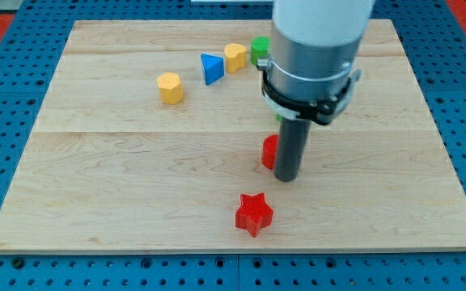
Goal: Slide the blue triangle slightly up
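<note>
Nearest the view's bottom lies the red star (254,213), below and slightly left of my tip (286,178); the tip, a bare rod end with nothing clamped, rests on the board (120,186) just right of a red block (269,151), perhaps touching it, since the rod hides that block's right side; the blue triangle (210,68) sits well up and left of the tip, its point aimed toward the view's bottom; a yellow block (235,56) touches its right; a green block (259,50) lies further right; another yellow block (170,87) sits left of the triangle.
</note>
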`<state>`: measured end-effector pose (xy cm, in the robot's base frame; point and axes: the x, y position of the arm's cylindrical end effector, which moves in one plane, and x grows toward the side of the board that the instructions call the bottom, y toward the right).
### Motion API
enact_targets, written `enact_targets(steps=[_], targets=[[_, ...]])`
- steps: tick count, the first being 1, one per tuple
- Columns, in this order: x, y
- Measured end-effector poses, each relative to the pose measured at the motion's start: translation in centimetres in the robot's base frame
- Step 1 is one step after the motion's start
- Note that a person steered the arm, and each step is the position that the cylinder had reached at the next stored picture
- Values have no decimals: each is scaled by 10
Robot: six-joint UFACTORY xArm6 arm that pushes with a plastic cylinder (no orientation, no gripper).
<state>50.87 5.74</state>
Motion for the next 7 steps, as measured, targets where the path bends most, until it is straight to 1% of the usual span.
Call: enact_targets(steps=[2, 3, 4, 5, 6, 7], targets=[[-6, -79], [-43, -110], [-97, -108], [-136, -103], [-161, -97], [-167, -85]])
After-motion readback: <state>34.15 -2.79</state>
